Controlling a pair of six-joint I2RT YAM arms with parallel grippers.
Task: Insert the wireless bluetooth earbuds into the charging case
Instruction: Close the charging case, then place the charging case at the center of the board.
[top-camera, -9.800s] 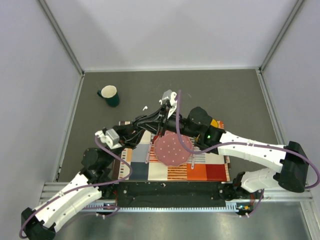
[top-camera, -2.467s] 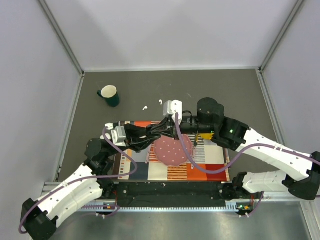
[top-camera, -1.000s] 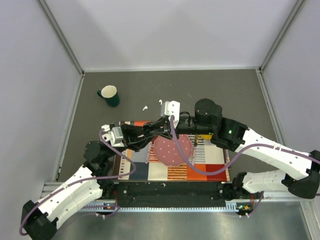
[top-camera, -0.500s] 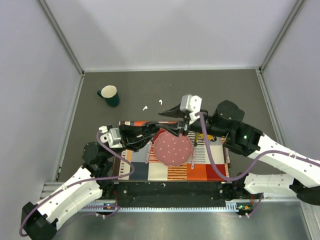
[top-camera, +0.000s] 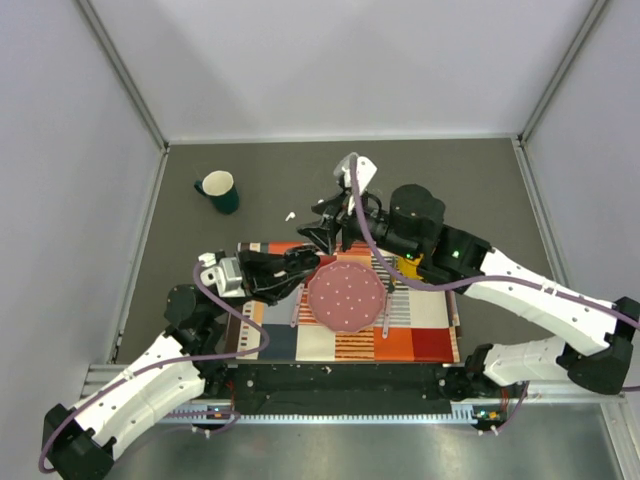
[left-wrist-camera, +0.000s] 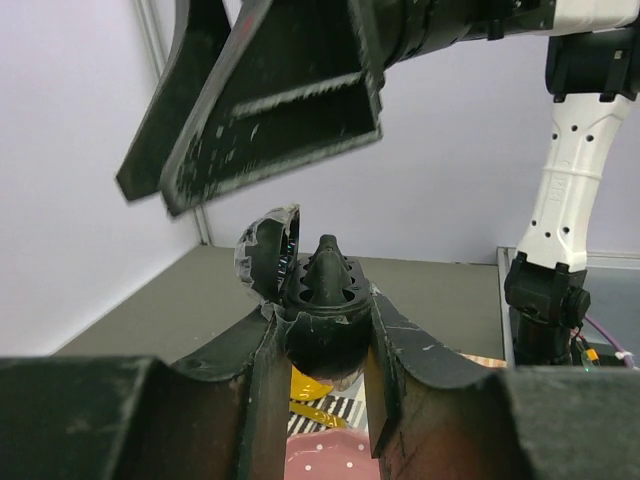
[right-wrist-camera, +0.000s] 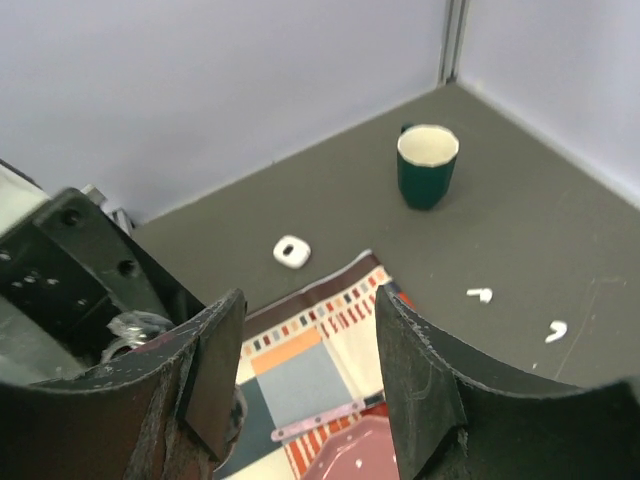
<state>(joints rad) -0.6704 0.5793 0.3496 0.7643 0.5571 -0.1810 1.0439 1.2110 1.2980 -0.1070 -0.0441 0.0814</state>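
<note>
Right gripper (right-wrist-camera: 306, 322) hovers near the case

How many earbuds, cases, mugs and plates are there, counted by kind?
Earbuds: 2
Case: 1
Mug: 1
Plate: 1
Total: 5
</note>
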